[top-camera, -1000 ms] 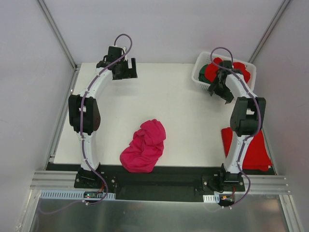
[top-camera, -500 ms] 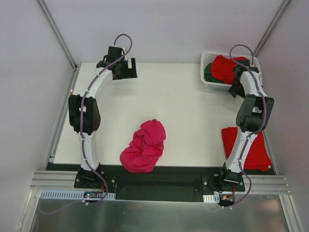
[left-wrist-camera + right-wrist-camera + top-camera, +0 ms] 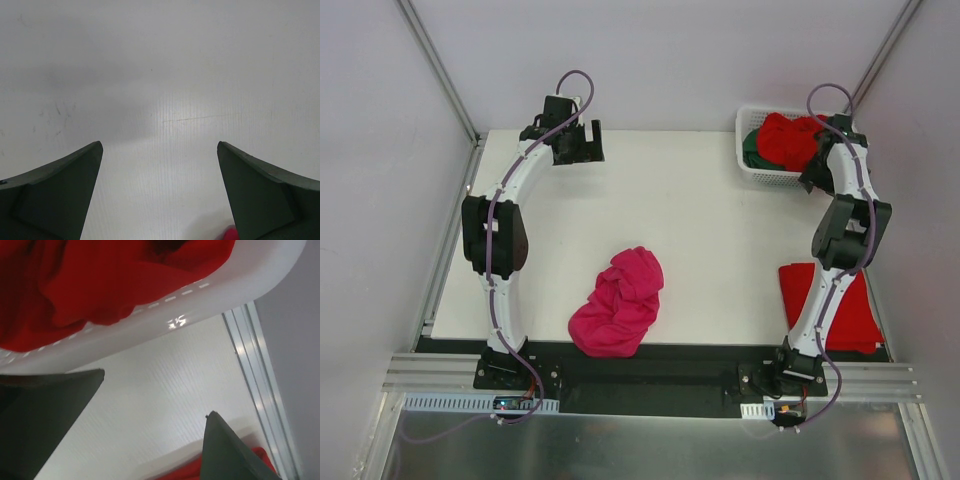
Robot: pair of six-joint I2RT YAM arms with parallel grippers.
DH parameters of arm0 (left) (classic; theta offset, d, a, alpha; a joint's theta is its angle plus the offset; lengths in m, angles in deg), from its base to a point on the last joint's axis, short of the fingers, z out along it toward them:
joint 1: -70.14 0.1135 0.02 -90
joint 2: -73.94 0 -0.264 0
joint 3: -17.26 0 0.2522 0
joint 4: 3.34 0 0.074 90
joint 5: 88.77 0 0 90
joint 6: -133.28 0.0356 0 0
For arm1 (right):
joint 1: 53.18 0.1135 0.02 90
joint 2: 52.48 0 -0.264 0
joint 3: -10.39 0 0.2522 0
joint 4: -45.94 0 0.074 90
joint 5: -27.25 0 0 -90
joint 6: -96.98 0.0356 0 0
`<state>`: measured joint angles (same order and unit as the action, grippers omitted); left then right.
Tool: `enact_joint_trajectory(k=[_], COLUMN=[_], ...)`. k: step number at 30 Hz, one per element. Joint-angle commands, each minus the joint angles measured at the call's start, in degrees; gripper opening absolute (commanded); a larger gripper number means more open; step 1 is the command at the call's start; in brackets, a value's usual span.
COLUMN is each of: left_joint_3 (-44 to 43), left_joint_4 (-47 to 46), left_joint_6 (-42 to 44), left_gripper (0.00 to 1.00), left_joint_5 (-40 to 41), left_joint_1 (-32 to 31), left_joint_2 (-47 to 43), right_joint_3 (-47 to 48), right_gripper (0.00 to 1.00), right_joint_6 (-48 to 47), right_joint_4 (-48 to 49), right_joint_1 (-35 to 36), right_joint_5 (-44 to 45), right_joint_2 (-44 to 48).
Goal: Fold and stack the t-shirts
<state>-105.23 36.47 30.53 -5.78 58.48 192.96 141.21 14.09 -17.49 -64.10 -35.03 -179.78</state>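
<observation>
Your right gripper [image 3: 156, 392] has swung off the basket [image 3: 752, 172] toward the far right corner of the table [image 3: 700, 210], jaws spread empty (left gripper [image 3: 160, 145] likewise)

left arm [image 3: 515, 175], right arm [image 3: 815, 305]: white links, black joints | cables [image 3: 574, 72]: purple | claw fingers [image 3: 55, 195]: dark wedges

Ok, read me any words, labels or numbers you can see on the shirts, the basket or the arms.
No text can be read in any view.
No print shows on the pink shirt, red shirts or basket.
The small parts at the arm bases are too small to read.
</observation>
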Motion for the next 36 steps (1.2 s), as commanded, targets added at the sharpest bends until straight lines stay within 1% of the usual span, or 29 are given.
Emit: enact_joint_trajectory(k=[1, 5, 6, 8, 13, 16, 18, 19, 20, 21, 22, 23, 24, 25, 26, 27, 28, 29, 31, 32, 33, 35, 36], left_joint_3=[0.01, 0.01, 0.01, -0.17, -0.08, -0.17, -0.26, -0.26, -0.26, -0.17, -0.26, -0.26, -0.17, -0.26, -0.17, -0.17, -0.08, -0.08, 0.53, 0.88, 1.84, 4.56, 5.97], left_joint_4=[-0.03, 0.06, 0.06, 0.15, 0.15, 0.15, 0.15, 0.15, 0.15, 0.15, 0.15, 0.15, 0.15, 0.15, 0.15, 0.15, 0.15, 0.15, 0.32, 0.41, 0.5, 1.29, 1.38], left_joint_6=[1.41, 1.59, 1.5, 1.33, 0.71, 0.36, 0.19, 0.19, 0.1, -0.08, -0.08, -0.08, -0.17, -0.34, -0.43, -0.43, -0.43, -0.43, -0.96, -1.31, -2.96, -4.64, -5.95], left_gripper=[0.99, 0.99, 0.99, 0.99, 0.99, 0.99, 0.99, 0.99, 0.99, 0.99, 0.99, 0.99, 0.99, 0.99, 0.99, 0.99, 0.99, 0.99, 1.0, 1.0, 0.99, 0.99, 0.96], left_joint_5=[0.94, 1.12, 1.2, 0.86, 0.41, 0.33, 0.41, 0.41, 0.5, 0.5, 0.41, 0.41, 0.59, 0.76, 0.76, 0.68, 0.85, 1.03, 1.03, 1.03, 0.85, -2.03, -2.4], left_joint_1=[-0.38, -0.38, -0.38, -0.38, -0.38, -0.38, -0.38, -0.38, -0.38, -0.38, -0.38, -0.47, -0.47, -0.47, -0.56, -0.64, -0.64, -0.73, -0.91, -0.91, -0.82, -0.91, -1.26], left_joint_2=[-2.74, -2.92, -2.92, -2.57, -2.22, -2.13, -2.13, -2.21, -2.39, -2.57, -2.74, -3.26, -3.44, -3.71, -4.41, -4.76, -5.2, -6.07, -7.31, -8.53, -9.07, -11.34, -12.4], right_joint_3=[0.55, -2.87, -3.58, -3.94, -0.34, -0.68, -2.08, -4.27, -6.12, -7.96, -11.46, -12.89, -14.38, -16.66, -17.73, -19.57, -20.37, -20.46, -20.9, -20.38, -20.38, -21.07, -23.86], right_gripper=[0.96, 0.96, 0.96, 0.96, 0.96, 0.96, 0.96, 0.96, 0.96, 0.96, 0.96, 0.96, 0.96, 0.96, 0.96, 0.96, 0.96, 0.96, 0.96, 0.96, 0.96, 0.96, 0.96], right_joint_6=[4.04, 2.74, 2.03, 1.15, -0.61, 0.44, 0.27, -0.69, -1.83, -3.15, -4.81, -5.96, -6.75, -8.76, -12.0, -14.47, -15.63, -15.73, -14.16, -11.88, -7.95, -7.29, -5.9], right_joint_4=[5.81, 10.99, 13.78, 15.74, 13.37, 11.62, 10.03, 9.77, 9.68, 10.11, 10.64, 11.78, 13.36, 14.15, 17.03, 19.5, 20.65, 20.06, 19.53, 17.35, 16.28, 15.13, 15.48], right_joint_1=[-4.28, -5.95, -6.31, -7.18, -7.45, -7.19, -5.44, -4.3, -0.89, 1.23, 3.42, 8.23, 10.63, 13.26, 18.86, 21.79, 24.43, 28.45, 30.33, 31.04, 31.04, 31.92, 32.62], right_joint_5=[-14.62, -18.75, -21.63, -23.41, -20.43, -21.49, -20.61, -19.04, -16.41, -9.78, -5.88, -2.53, 3.24, 5.3, 6.28, 8.38, 8.66, 3.61, -5.88, -13.41, -16.71, -22.95, -23.85], right_joint_2=[-2.86, -1.46, -1.19, -0.66, -0.14, 2.23, 4.6, 8.61, 11.0, 13.98, 19.15, 22.07, 24.54, 26.48, 30.41, 31.84, 32.81, 33.52, 33.44, 33.09, 32.3, 31.77, 32.38])
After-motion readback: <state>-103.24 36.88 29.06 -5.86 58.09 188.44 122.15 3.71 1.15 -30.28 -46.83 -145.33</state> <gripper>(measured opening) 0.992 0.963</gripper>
